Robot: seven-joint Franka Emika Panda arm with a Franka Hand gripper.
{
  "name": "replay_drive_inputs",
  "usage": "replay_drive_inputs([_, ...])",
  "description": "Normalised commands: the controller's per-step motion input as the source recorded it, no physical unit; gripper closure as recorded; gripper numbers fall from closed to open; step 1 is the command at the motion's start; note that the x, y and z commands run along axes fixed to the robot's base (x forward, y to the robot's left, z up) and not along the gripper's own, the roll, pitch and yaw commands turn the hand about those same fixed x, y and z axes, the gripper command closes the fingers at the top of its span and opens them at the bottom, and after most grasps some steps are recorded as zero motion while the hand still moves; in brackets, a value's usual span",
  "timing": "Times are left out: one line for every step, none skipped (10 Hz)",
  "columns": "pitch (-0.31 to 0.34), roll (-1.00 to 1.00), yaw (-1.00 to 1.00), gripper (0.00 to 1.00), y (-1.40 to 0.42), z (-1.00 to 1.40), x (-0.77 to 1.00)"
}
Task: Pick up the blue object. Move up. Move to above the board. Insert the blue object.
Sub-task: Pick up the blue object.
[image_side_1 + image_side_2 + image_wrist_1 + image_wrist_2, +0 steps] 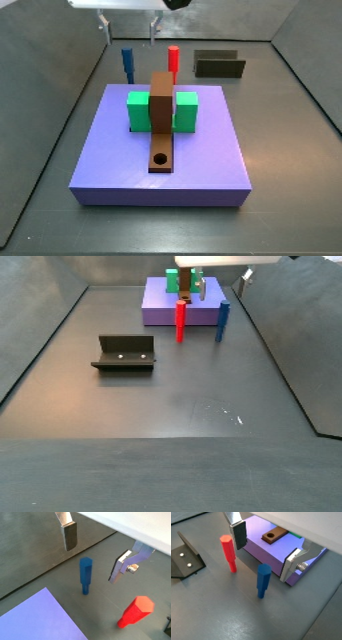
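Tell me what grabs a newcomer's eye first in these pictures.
The large lavender slab dominates, carrying a green block with the brown board running through it. Behind it, the blue object and the red peg stand upright on the grey floor. The gripper hangs open above the blue object, one finger on each side, not touching.

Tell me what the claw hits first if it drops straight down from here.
Probably nothing on the way: the open claw looks centred over the blue peg, so its fingers should pass either side and meet the floor. Depth is uncertain.
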Motion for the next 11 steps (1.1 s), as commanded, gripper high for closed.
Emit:
replay_drive_inputs([-0.09,-0.02,0.0,0.0,-0.01,-0.24,-0.09])
replay_drive_inputs([-0.073,-0.02,0.0,0.0,0.0,-0.24,-0.07])
replay_drive_inputs([-0.051,-0.03,0.0,0.0,-0.02,-0.22,0.0])
replay_drive_inputs([-0.034,-0.02,0.0,0.0,-0.02,-0.22,0.03])
replay_drive_inputs([0.0,-0.01,0.0,0.0,-0.03,-0.22,0.04])
replay_drive_inputs([0.0,0.0,0.0,0.0,-0.01,-0.2,0.02])
replay_drive_inputs([0.0,0.0,0.0,0.0,0.0,-0.19,0.01])
replay_drive_inputs([0.0,0.0,0.0,0.0,0.0,-0.17,0.0])
replay_drive_inputs([0.0,0.02,-0.07,0.0,0.02,-0.14,0.0])
replay_drive_inputs([0.003,0.04,-0.14,0.0,0.03,-0.12,0.0])
replay_drive_inputs([0.009,0.07,-0.15,0.0,0.0,-0.12,0.0])
